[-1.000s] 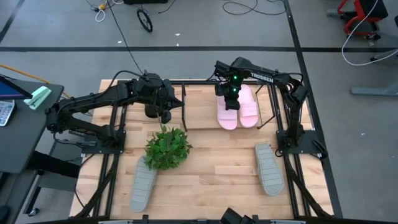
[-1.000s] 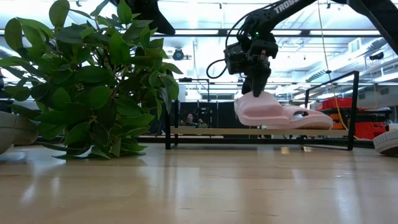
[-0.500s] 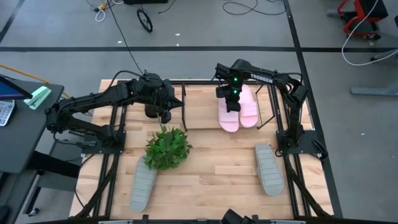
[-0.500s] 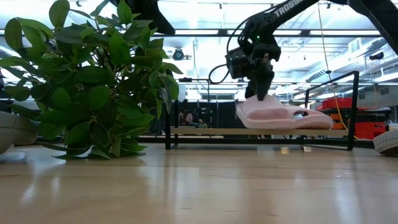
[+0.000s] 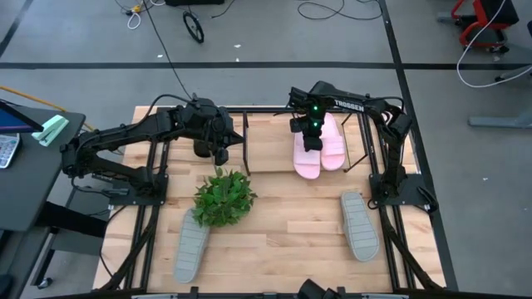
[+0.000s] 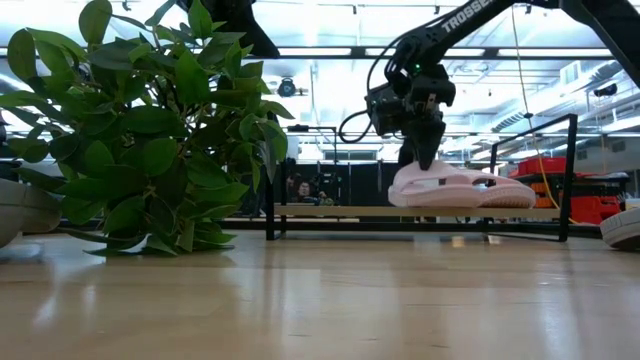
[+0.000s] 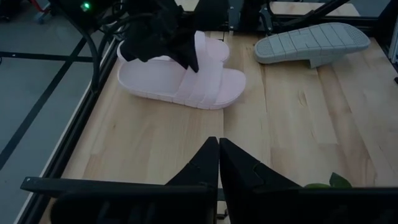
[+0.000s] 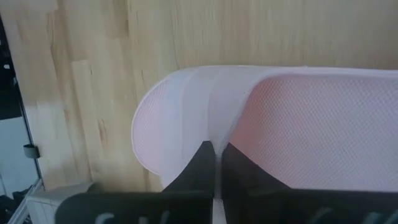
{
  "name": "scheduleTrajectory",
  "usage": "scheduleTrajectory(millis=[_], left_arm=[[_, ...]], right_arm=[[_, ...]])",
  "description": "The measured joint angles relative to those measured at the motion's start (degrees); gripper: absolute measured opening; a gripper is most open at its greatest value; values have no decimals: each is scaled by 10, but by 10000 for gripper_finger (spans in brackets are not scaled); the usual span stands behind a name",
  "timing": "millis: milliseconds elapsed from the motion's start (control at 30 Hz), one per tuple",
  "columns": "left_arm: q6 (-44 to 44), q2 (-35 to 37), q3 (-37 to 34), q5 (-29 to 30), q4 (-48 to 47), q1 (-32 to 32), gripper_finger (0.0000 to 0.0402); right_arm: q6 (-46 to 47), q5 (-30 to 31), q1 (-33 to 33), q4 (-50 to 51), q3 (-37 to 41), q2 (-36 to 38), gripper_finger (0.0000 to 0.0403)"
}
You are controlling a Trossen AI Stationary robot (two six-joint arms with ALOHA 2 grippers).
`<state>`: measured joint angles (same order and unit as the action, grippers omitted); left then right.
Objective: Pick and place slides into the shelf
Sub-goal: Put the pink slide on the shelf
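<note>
Two light pink slides lie side by side on the right part of the shelf: the left one and the right one. My right gripper is shut on the left one, which lies about level on the level board. Two grey slides lie flat on the tabletop, one near the left front and one at the right. My left gripper hangs shut and empty above the shelf's left end. My right gripper pinches the left pink slide's wide strap at its edge between its two fingers. One finger goes under the strap. The fingers come steeply from above. The slide lies about level with its sole toward the board; whether it rests there I cannot tell.
A green leafy plant stands on the table in front of the shelf's left end. The shelf's thin black rods rise at its ends and along its back. Bare wooden tabletop lies between the two grey slides.
My right gripper has come down and a little toward the table's right edge with the pink slide. The slide was tilted, one end hanging low; it now lies about level, down by the board and close beside the other pink slide.
</note>
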<state>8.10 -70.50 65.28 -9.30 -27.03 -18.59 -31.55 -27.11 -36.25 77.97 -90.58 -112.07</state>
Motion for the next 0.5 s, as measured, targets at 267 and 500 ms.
scheduleTrajectory(millis=[267,500], left_arm=[[0,0,0,0,0,0,15],[-1,0,0,0,0,0,22]], right_arm=[[0,15,0,-1,0,0,9],[0,26,0,0,0,0,17]])
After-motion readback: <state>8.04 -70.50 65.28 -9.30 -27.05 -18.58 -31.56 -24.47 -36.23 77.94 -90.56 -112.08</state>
